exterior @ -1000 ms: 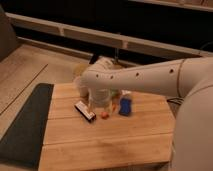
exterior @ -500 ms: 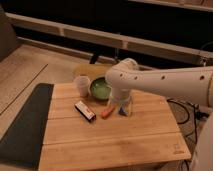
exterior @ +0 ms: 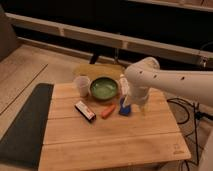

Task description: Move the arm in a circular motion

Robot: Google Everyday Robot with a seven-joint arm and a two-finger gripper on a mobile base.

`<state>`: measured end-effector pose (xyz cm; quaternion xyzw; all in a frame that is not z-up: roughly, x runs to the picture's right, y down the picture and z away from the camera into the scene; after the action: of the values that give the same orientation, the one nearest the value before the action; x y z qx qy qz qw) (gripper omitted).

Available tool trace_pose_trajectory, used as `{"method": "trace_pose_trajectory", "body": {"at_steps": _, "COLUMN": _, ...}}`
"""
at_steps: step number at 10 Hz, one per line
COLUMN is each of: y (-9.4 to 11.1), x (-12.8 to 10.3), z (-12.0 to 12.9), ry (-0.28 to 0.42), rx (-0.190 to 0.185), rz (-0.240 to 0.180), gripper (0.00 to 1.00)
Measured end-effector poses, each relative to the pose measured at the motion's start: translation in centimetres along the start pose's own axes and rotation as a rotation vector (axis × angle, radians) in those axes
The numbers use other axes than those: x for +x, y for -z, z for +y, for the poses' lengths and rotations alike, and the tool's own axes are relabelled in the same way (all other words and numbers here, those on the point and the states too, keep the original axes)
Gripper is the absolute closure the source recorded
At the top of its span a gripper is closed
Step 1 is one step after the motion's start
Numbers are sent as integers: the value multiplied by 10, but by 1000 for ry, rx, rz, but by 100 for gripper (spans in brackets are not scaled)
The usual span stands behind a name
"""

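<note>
- The glossy cream-white tubular arm [exterior: 167, 80] reaches over the right edge of the wooden surface [exterior: 110, 145].
- Its gripper [exterior: 136, 104] hangs beside a small blue object [exterior: 125, 110]. The jaws stand part open.
- Sweep a smooth, level circle above the round green bowl [exterior: 104, 88].

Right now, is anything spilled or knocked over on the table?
Nothing stands out. The cup stands upright, the green bowl sits level, and the dark bar and orange item lie flat on the table. The gripper on the arm hangs by the blue object.
</note>
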<state>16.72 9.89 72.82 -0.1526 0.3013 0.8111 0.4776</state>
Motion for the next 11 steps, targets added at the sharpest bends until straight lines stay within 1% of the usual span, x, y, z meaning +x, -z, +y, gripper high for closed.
{"method": "trace_pose_trajectory", "body": {"at_steps": 1, "y": -2, "x": -14, "z": -6, "ry": -11, "rx": -4, "rz": 1, "gripper": 35}}
{"method": "trace_pose_trajectory", "body": {"at_steps": 2, "y": -4, "x": -49, "z": -15, "ry": -24, "rx": -17, "rz": -3, "gripper": 35}}
{"method": "trace_pose_trajectory", "body": {"at_steps": 3, "y": -2, "x": -72, "z": -15, "ry": -21, "rx": -19, "rz": -11, "gripper": 35}}
{"method": "trace_pose_trajectory", "body": {"at_steps": 5, "y": 7, "x": -106, "z": -9, "ry": -6, "rx": -23, "rz": -29, "gripper": 35}}
{"method": "trace_pose_trajectory", "body": {"at_steps": 7, "y": 17, "x": -136, "z": 9, "ry": 41, "rx": -29, "rz": -58, "gripper": 35}}
{"method": "trace_pose_trajectory", "body": {"at_steps": 8, "y": 20, "x": -150, "z": 22, "ry": 82, "rx": -30, "rz": -78, "gripper": 35}}
{"method": "trace_pose_trajectory", "body": {"at_steps": 9, "y": 22, "x": -165, "z": 40, "ry": 137, "rx": -29, "rz": -103, "gripper": 35}}
{"method": "trace_pose_trajectory", "body": {"at_steps": 11, "y": 20, "x": -175, "z": 68, "ry": 215, "rx": -23, "rz": -120, "gripper": 35}}
